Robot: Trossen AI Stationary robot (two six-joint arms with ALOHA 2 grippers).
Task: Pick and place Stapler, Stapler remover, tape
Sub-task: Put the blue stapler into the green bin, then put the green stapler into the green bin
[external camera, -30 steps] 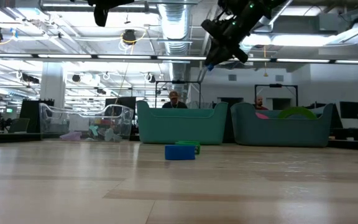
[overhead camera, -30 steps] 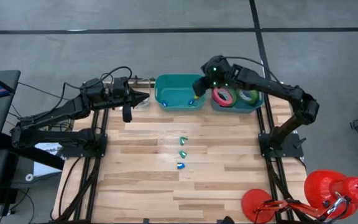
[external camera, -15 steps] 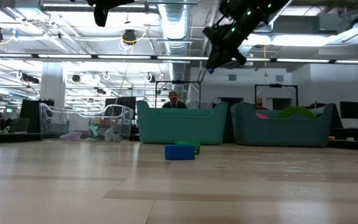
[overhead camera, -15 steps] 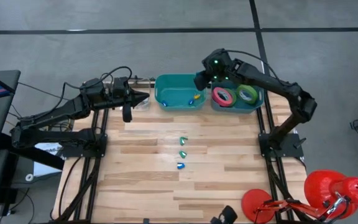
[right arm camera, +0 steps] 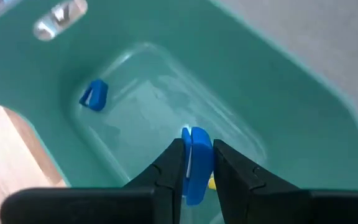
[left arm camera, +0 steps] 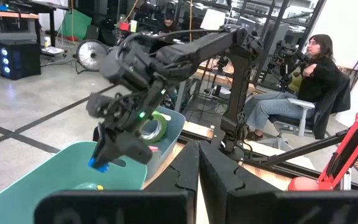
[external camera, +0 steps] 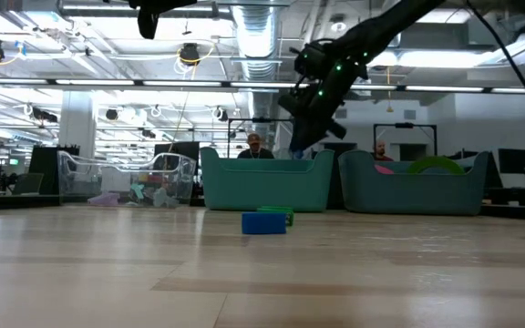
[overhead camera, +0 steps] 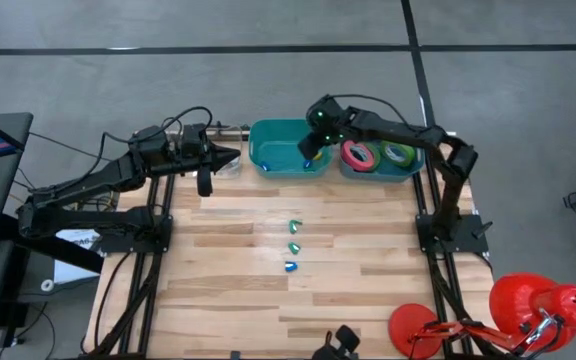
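Wooden table (overhead camera: 238, 270), right gripper (right arm camera: 194, 163) pinching blue stapler remover (right arm camera: 196, 155) above teal bin (right arm camera: 278, 87), left gripper (overhead camera: 233, 157) closed, empty

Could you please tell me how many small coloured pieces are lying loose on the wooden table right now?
3: two green pieces and a blue piece lined up mid-table, in front of the teal bin. Others may be hidden.

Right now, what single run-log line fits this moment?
right gripper: fingers shut on blue stapler remover, over teal bin | left gripper: shut, waiting beside bin | three removers on table
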